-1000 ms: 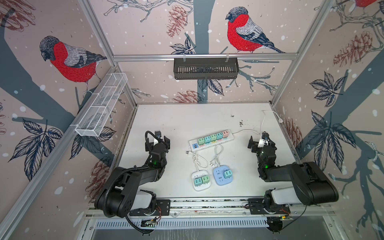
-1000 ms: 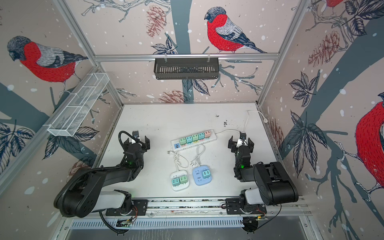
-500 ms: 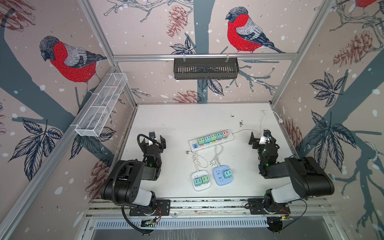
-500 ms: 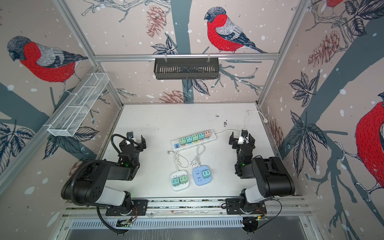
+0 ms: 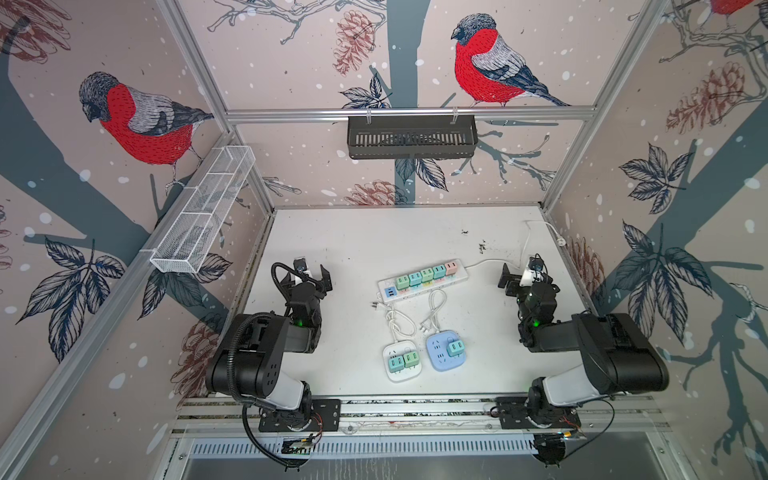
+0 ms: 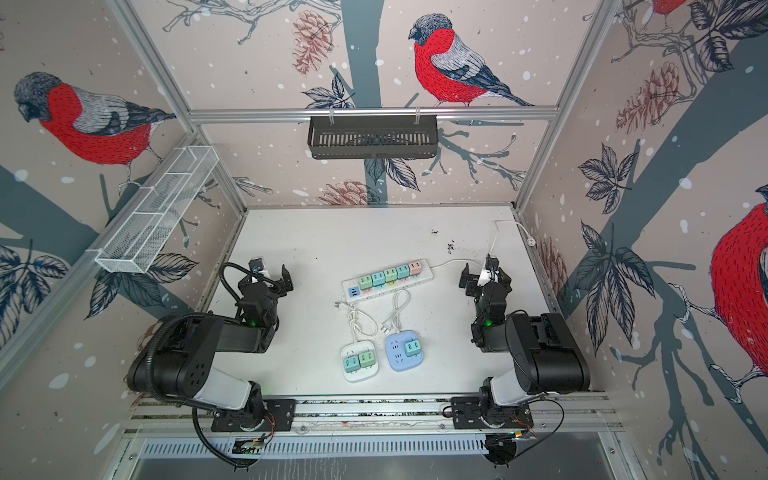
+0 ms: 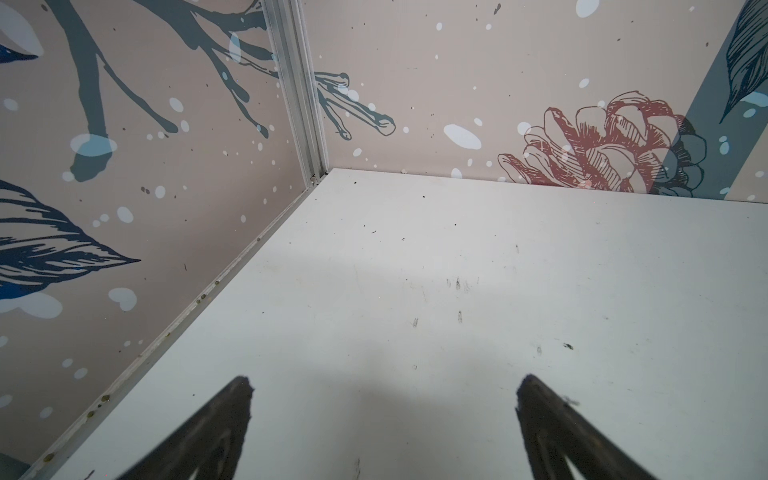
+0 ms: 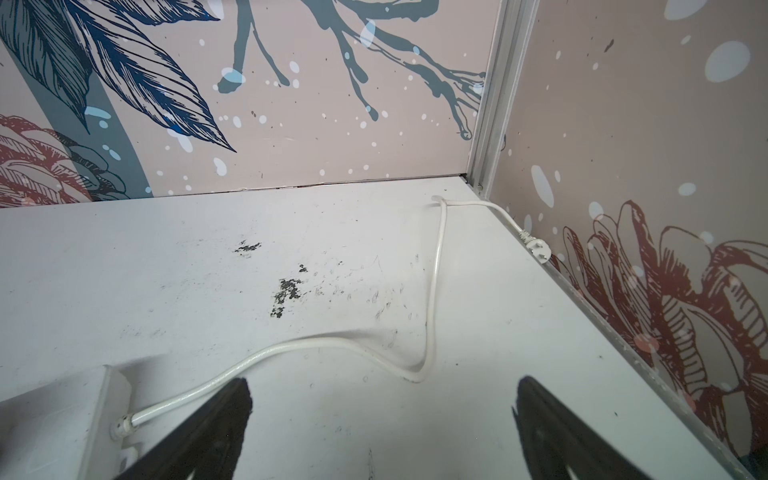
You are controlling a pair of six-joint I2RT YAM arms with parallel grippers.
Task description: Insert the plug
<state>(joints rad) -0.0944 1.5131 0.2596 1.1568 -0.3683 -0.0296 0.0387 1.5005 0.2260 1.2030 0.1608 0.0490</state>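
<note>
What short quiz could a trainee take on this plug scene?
1. True or false: the left hand holds a plug.
2. How many adapters sit in the blue socket?
3. The pink adapter sits at which end of the strip? A: the cord end. B: the far end.
Key: 1 false; 2 one; 3 A.

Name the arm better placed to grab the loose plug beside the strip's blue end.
Probably left. The left gripper is open, empty and nearer that plug; the right gripper, also open, sits past the far end of the power strip.
</note>
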